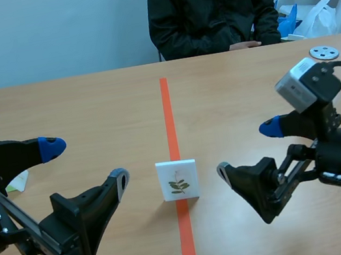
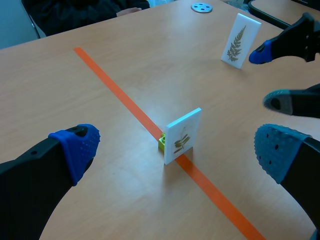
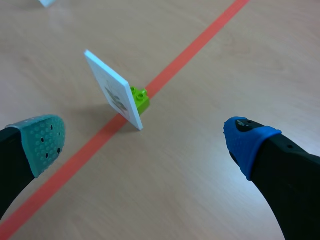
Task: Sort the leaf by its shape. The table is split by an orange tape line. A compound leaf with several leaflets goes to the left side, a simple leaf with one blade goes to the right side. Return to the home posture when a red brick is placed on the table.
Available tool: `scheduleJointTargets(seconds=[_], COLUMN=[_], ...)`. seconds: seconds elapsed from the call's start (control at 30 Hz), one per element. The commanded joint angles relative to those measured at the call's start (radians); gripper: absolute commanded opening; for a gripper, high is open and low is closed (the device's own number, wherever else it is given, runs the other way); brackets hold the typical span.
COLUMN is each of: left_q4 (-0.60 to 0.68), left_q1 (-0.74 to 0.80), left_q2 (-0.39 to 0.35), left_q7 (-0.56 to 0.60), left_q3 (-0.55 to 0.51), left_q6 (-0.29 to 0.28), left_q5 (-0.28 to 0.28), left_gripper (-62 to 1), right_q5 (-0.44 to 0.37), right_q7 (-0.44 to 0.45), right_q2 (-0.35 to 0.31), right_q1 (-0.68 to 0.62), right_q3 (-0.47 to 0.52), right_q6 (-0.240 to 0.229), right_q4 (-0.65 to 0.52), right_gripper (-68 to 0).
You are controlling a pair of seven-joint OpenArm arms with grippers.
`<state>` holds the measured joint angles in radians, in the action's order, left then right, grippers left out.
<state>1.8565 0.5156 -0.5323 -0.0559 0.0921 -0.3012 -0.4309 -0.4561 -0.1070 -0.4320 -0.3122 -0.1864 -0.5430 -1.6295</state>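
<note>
Leaf card [image 1: 178,179] stands upright right on the orange tape line [image 1: 166,108], propped against a small green brick [image 3: 140,99]. Left gripper [image 1: 87,162] and right gripper [image 1: 246,149] both wide open, 1 each side.

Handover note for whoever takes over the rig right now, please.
Left end effector: open, empty, left of the leaf card. Right end effector: open, empty, right of it.
The card stands on the tape line, propped by a green brick, untouched. Its sprig seems to carry several leaflets.
Done: nothing on this card. Left: move it to the left side. No red brick in view.
</note>
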Motion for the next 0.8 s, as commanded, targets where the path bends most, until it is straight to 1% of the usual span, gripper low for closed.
scheduleJointTargets(seconds=[0.0, 0.1, 0.23, 0.33, 0.6, 0.63, 0.77], left_q4=[0.013, 0.013, 0.013, 0.013, 0.013, 0.013, 0.013], left_q1=[-0.003, -0.003, -0.003, -0.003, -0.003, -0.003, -0.003], left_q2=[0.003, 0.003, 0.003, 0.002, 0.002, 0.003, 0.003], left_q7=[0.014, 0.014, 0.014, 0.014, 0.014, 0.014, 0.014], left_q3=[-0.003, -0.003, -0.003, -0.003, -0.003, -0.003, -0.003], left_q6=[-0.006, -0.006, -0.006, -0.006, -0.006, -0.006, -0.006], left_q5=[-0.006, -0.006, -0.006, -0.006, -0.006, -0.006, -0.006], left_gripper=[1.4, 1.4, 1.4, 1.4, 1.4, 1.4, 1.4], right_q5=[0.011, 0.044, 0.103, 0.141, 0.303, 0.32, 0.376], right_q7=[0.044, 0.108, 0.156, 0.208, 0.365, 0.381, 0.425], right_q2=[-0.005, -0.001, 0.035, 0.066, 0.128, 0.132, 0.148], right_q1=[0.035, 0.08, 0.134, 0.174, 0.296, 0.308, 0.344], right_q3=[-0.013, -0.062, -0.111, -0.152, -0.279, -0.293, -0.339], right_q6=[0.0, -0.001, -0.001, 0.0, 0.003, 0.012, 0.088], right_q4=[0.015, 0.082, 0.174, 0.249, 0.429, 0.444, 0.493], right_gripper=[0.4, 0.4, 0.4, 0.4, 0.4, 0.4, 0.4])
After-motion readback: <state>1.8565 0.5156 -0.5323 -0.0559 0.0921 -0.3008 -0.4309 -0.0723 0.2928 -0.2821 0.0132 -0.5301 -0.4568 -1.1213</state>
